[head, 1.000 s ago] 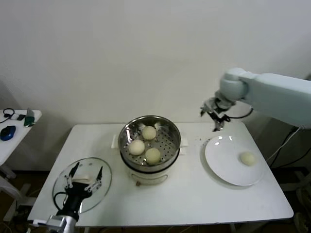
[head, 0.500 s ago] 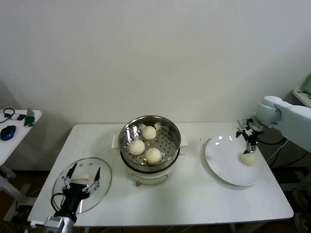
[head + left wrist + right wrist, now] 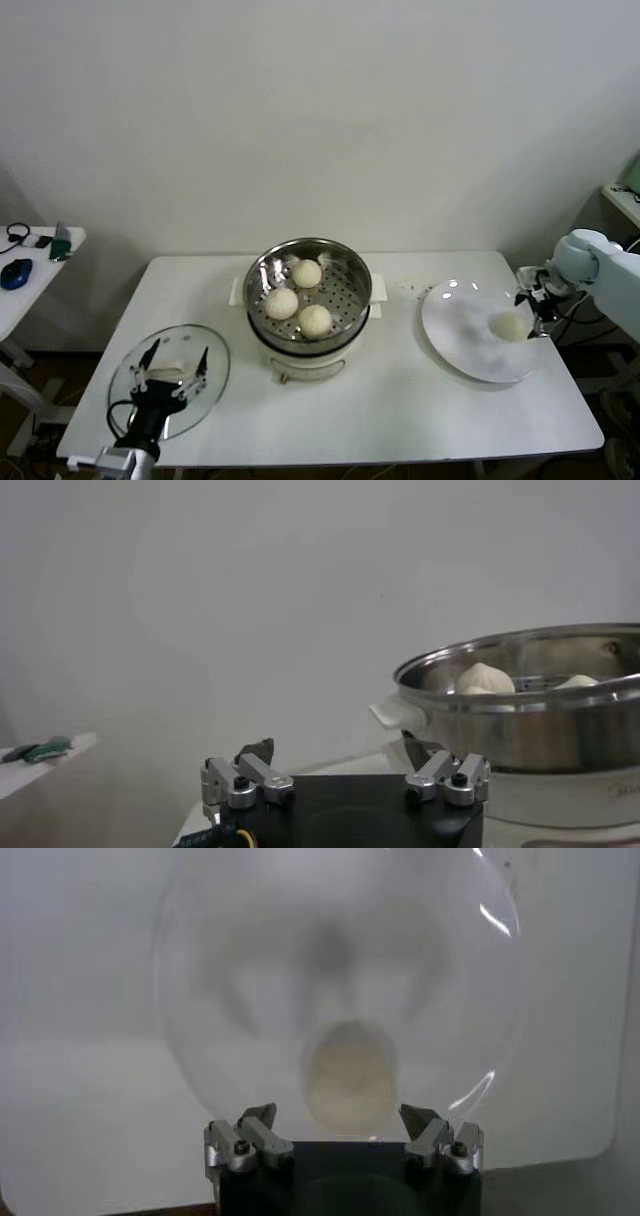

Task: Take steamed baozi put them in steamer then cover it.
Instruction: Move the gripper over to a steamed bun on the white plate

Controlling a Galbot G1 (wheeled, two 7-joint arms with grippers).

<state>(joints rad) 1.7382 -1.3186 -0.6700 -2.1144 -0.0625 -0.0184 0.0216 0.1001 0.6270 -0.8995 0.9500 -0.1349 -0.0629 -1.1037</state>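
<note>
right gripper (image 3: 533, 312) swung down from above the plate (image 3: 470, 350) to its right edge, spread wide beside last baozi (image 3: 509, 326), three baozi (image 3: 299, 296) in steamer (image 3: 309, 295), left gripper (image 3: 174, 372) unclenched over cover (image 3: 168, 381) on table (image 3: 400, 400)

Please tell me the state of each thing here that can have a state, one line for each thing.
Shiny round steel steamer: uncovered, three buns inside.
Three pale cream buns: lying on the perforated floor.
Fourth pale cream bun: alone on the plate.
Flat white round plate: on the table, holding one bun.
Round clear glass lid: flat on the table.
Left tool: open, over the lid.
Right tool: open, beside the fourth bun.
</note>
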